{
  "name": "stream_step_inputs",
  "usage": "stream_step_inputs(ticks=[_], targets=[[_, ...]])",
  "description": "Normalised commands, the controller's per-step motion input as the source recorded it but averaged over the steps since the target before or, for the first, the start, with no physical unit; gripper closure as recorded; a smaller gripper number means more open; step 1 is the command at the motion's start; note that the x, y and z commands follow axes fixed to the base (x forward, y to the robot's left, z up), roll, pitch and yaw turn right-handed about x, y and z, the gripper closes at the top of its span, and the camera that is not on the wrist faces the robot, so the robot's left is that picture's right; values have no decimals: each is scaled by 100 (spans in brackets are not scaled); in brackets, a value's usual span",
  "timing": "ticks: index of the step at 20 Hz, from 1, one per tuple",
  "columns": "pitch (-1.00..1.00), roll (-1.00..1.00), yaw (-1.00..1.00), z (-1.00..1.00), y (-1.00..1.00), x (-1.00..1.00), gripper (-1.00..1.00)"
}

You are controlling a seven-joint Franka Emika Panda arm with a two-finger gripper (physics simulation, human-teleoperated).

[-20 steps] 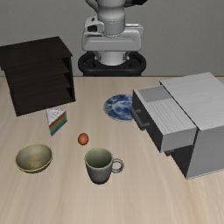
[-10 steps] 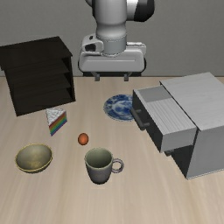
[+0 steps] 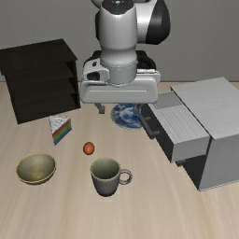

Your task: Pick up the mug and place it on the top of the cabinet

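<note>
While the broad pale wooden table (image 3: 149, 210) carries everything here, the largest thing on it is the grey box-shaped cabinet (image 3: 213, 101) at the exterior view's right. Its flat top is bare and one drawer is pulled out toward the middle. At the opposite side stands the black slatted shelf unit (image 3: 39, 77), which plays no part in my job. My gripper (image 3: 119, 106) hangs between the two, pointing down over the round blue-and-white patterned plate (image 3: 125, 116), its fingers spread apart and nothing between them. The shallow olive ceramic bowl (image 3: 36, 168) sits low at the view's left. Just beside it, toward the view's right, stands the grey-green ceramic mug (image 3: 106, 175), upright on the table with its mouth up and its handle (image 3: 125, 175) sticking out toward the view's right. The mug lies well apart from my jaws, almost straight below them in the view and a touch to its left, so I judge my next move to be a reach outward and down onto its rim. The small orange ball (image 3: 89, 147) lies near that path.
</note>
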Motion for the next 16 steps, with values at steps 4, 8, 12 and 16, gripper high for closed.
stream_step_inputs(ticks=[4, 8, 12, 16], targets=[[0, 0, 0, 0, -50, 50, -100], [0, 0, 0, 0, -100, 0, -100], [0, 0, 0, 0, 0, 100, -100], [0, 0, 0, -75, 0, -25, -100]])
